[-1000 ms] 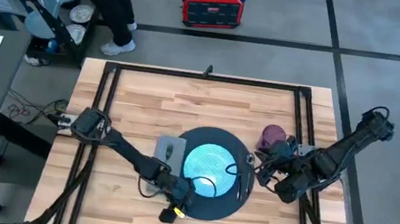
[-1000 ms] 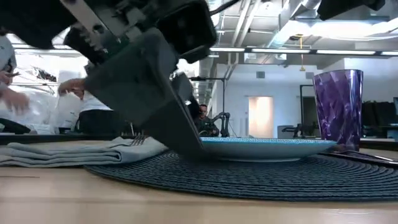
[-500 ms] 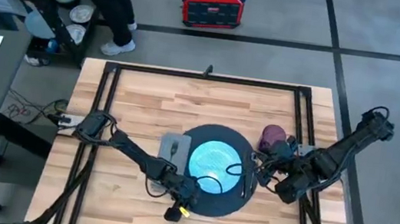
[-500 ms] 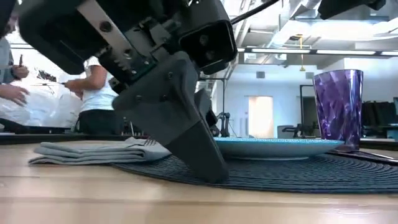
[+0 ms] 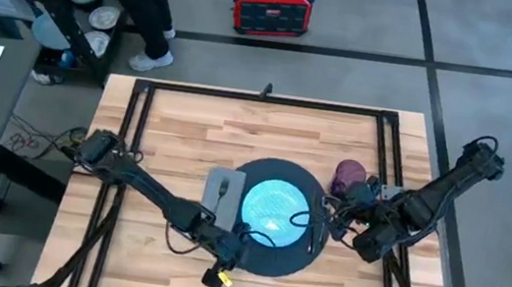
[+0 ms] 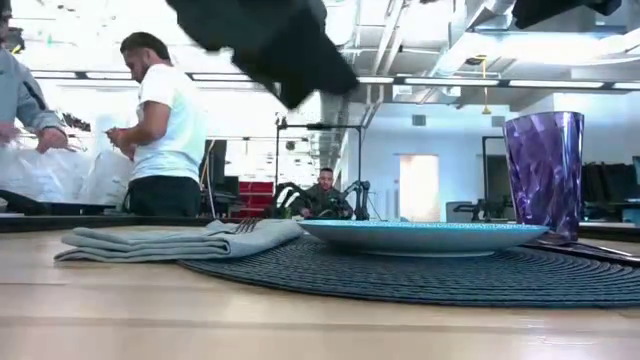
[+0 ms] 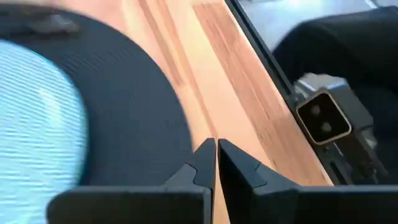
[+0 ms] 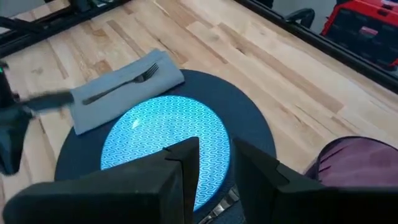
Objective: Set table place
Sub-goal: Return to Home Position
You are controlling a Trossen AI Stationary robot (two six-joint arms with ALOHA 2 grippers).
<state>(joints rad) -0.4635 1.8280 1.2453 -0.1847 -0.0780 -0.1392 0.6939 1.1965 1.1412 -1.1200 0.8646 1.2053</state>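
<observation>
A dark grey round mat (image 5: 266, 254) lies on the wooden table (image 5: 180, 119). A teal plate (image 5: 272, 208) sits on the mat. The grey napkin (image 5: 220, 193) lies by the plate's left rim, partly on the mat, with the fork (image 8: 118, 84) on top. Metal cutlery (image 5: 309, 228) lies on the mat right of the plate. The purple cup (image 5: 348, 175) stands at the mat's far right. My left gripper (image 5: 220, 270) hangs shut above the mat's near edge. My right gripper (image 5: 330, 218) is open over the mat's right side, with nothing between its fingers.
A black tube frame (image 5: 262, 98) runs around the tabletop. A small grey camera (image 7: 323, 118) sits at the table's near edge, close to my left gripper. People stand in the room beyond the far edge (image 6: 165, 130). A red box (image 5: 271, 5) is on the floor.
My left gripper, whose fingertips stood down at the mat's near edge, has risen clear of it and drawn slightly toward the table's near edge. The napkin with the fork has slid a little toward the table's right.
</observation>
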